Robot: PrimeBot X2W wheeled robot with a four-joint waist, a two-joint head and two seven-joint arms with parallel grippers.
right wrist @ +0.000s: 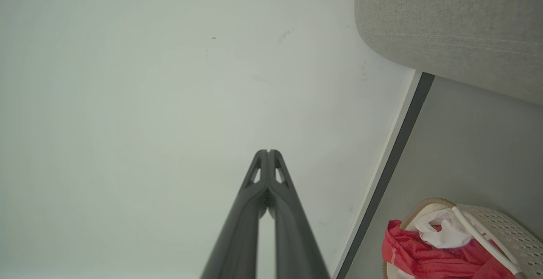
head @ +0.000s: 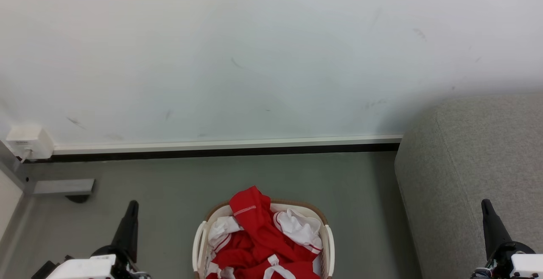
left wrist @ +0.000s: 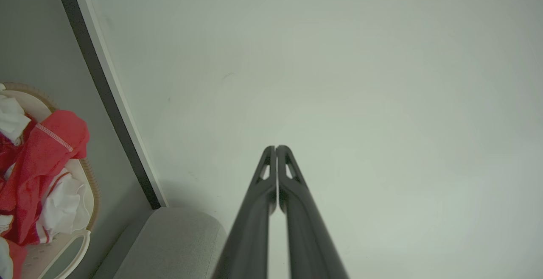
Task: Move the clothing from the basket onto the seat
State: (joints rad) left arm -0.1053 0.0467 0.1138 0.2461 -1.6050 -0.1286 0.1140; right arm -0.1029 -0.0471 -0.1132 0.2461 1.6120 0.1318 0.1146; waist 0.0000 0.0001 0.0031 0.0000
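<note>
Left to right for you.

Far left: one small white plastic wall box (head: 29, 142) sits low on the white painted wall (head: 254, 50). Just below it, one flat grey bar (head: 63, 187) lies on the grey floor (head: 169, 181). Both are well apart from the basket.

Left fingers (head: 129, 224): pressed tight together and empty, tips toward the wall. They hang over bare floor, apart from the basket's left handle.

Bottom centre: one cream-white oval plastic laundry basket with a brown woven-look rim (head: 329, 245). Its near part is cut off by the frame edge. Two side handles show.

The bright red soft fabric clothing with white trim and straps (head: 254, 228) is all in the basket, as one tangled heap. You can't count separate pieces from here. One red fold peaks above the far rim and laps over it.

Behind the basket, a white skirting board with a black strip (head: 229, 144) runs along the foot of the wall up to the sofa. There is open floor between the skirting and the basket.

Right of the basket is a strip of bare floor, then one large light grey fabric sofa (head: 475, 156). Its rounded left edge faces the basket, and its body runs off the frame to the right.

Right fingers (head: 490, 224): also closed tight and empty. In the head view they show in front of the sofa.

Two sets of fingers in total.
</note>
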